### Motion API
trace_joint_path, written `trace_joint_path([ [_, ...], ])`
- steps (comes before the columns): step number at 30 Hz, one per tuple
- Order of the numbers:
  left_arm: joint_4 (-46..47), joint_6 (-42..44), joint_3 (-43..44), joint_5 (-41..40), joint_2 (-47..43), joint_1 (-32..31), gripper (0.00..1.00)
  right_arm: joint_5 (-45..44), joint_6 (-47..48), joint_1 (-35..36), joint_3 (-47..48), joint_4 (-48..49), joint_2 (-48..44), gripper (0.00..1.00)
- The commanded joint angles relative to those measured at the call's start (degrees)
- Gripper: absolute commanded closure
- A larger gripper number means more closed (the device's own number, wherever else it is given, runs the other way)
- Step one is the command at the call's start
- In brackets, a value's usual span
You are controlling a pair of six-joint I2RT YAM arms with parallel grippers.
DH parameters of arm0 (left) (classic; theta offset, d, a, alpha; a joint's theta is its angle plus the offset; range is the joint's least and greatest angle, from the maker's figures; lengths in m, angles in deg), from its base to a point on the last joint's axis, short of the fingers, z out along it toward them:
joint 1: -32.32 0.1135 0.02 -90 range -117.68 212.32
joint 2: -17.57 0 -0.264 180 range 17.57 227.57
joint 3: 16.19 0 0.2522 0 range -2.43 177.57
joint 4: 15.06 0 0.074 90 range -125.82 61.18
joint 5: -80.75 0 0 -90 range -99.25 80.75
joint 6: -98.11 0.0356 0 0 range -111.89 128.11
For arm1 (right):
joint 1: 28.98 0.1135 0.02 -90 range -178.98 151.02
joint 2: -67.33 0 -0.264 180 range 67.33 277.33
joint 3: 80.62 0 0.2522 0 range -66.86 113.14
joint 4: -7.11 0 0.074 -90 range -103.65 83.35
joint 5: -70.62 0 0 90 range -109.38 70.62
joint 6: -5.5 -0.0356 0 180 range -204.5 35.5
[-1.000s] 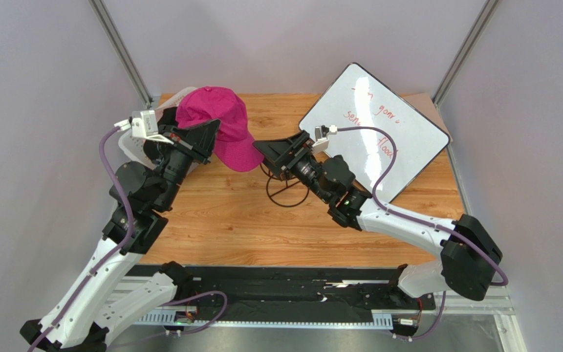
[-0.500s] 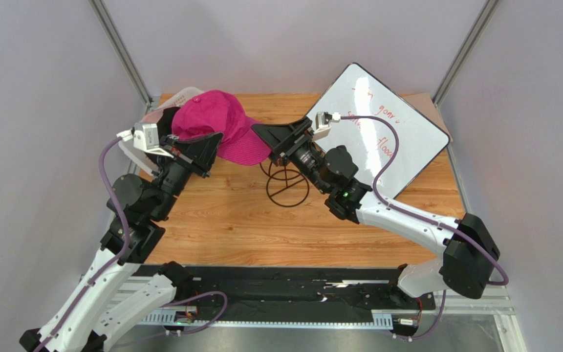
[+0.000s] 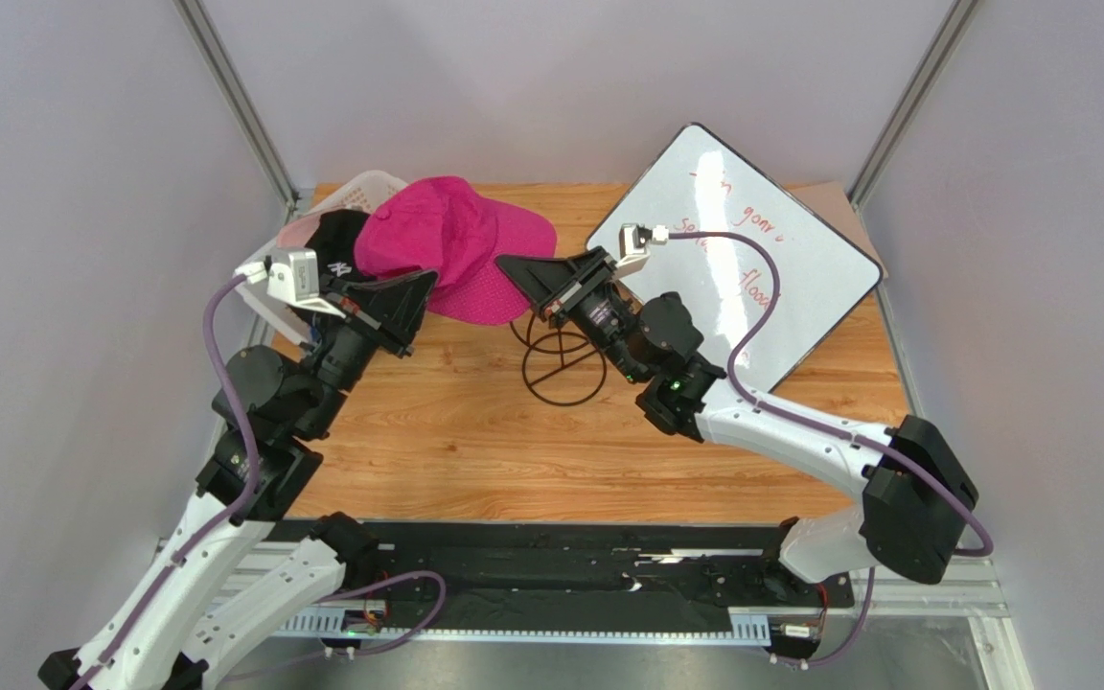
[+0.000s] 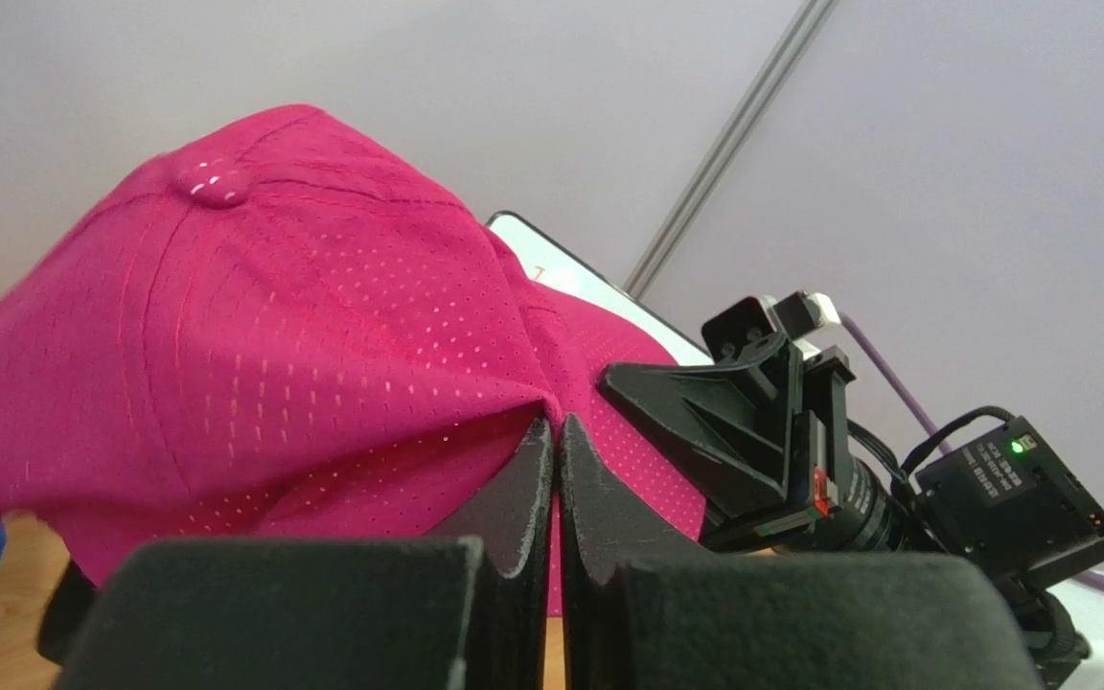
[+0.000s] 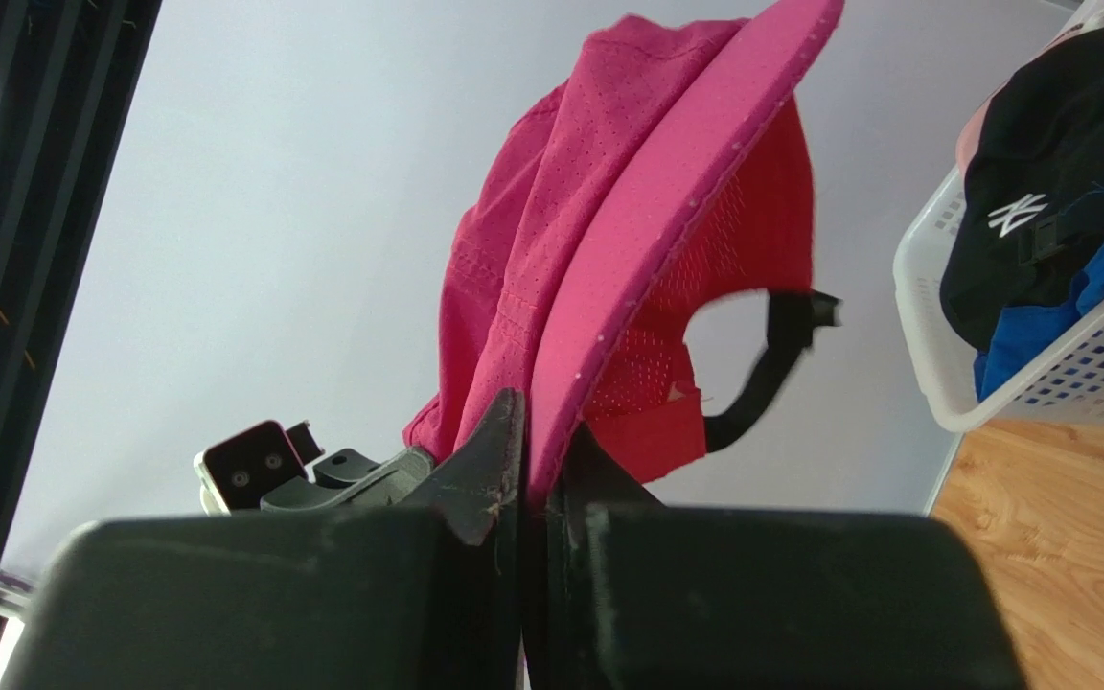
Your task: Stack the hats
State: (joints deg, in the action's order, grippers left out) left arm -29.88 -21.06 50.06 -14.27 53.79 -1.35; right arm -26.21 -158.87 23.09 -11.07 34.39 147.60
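Magenta cap [image 3: 460, 245] is hanging above the surface [image 3: 443, 431], upper centre of the frame, between both arms. Right end effector [image 5: 536, 424], open a second ago, is now clenching the brim, while left end effector [image 4: 558, 431] is gripping the crown's edge. Held two-handed, it is likely getting ready for spreading over the wire stand [image 3: 561, 371].

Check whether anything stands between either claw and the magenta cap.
Nothing visible does. The left claw is shut on the magenta cap at its edge, and the right claw is shut on its brim.
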Motion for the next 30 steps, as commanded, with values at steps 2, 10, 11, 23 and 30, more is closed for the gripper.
trace_joint_path([
  [2, -0.7, 2.1, 0.2, 0.5, -0.5, -0.3, 0.81, 0.8, 6.3, -0.7, -1.4, 2.2, -0.7, 1.0],
  [10, -6.7, 4.1, 1.8, -5.6, -1.4, -0.2, 0.0, 9.1, 16.4, -7.5, 1.2, -2.0, -2.5, 1.0],
  [11, -6.8, 4.5, 2.0, -6.1, -1.5, -0.3, 0.0, 10.4, 16.0, -9.2, 1.6, -1.2, -1.6, 1.0],
  [23, -10.4, 6.5, 0.8, -10.2, -2.3, -0.3, 0.0, 23.5, 13.7, -18.9, 2.8, -0.7, 4.7, 1.0],
  [30, -10.2, 7.3, 0.9, -10.3, -1.6, -0.3, 0.0, 28.5, 12.4, -21.5, -2.3, 1.9, 4.3, 1.0],
])
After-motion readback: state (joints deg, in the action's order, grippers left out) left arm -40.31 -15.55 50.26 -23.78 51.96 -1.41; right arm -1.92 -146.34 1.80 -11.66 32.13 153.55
